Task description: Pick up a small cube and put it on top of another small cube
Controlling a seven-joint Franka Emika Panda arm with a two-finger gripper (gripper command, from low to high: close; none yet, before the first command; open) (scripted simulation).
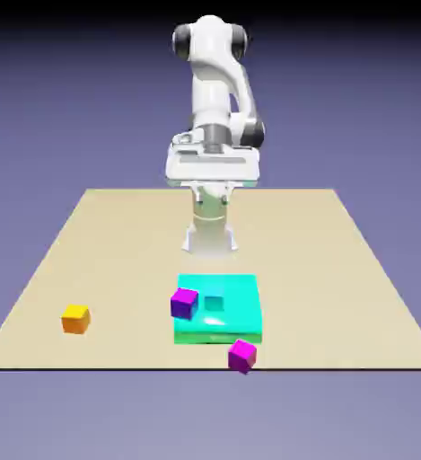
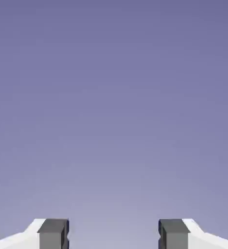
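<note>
Progress: nothing stacked yet, whole pick-and-place remaining | Cubes: small magenta cube [image 1: 184, 303] sitting lower centre on flat teal slab [image 1: 236, 314]; second small magenta cube [image 1: 241, 356] lying just below it; small orange cube [image 1: 75, 318] lying lower left | Gripper [image 2: 114, 236]: fingers gaping wide, holding nothing, facing blank backdrop | Writing: none showing.

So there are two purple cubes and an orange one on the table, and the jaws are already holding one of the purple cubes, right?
Not quite. The gripper holds nothing: the hand view shows its jaws apart with only backdrop between them. In the exterior view both purple cubes and the orange cube sit on the table.
</note>
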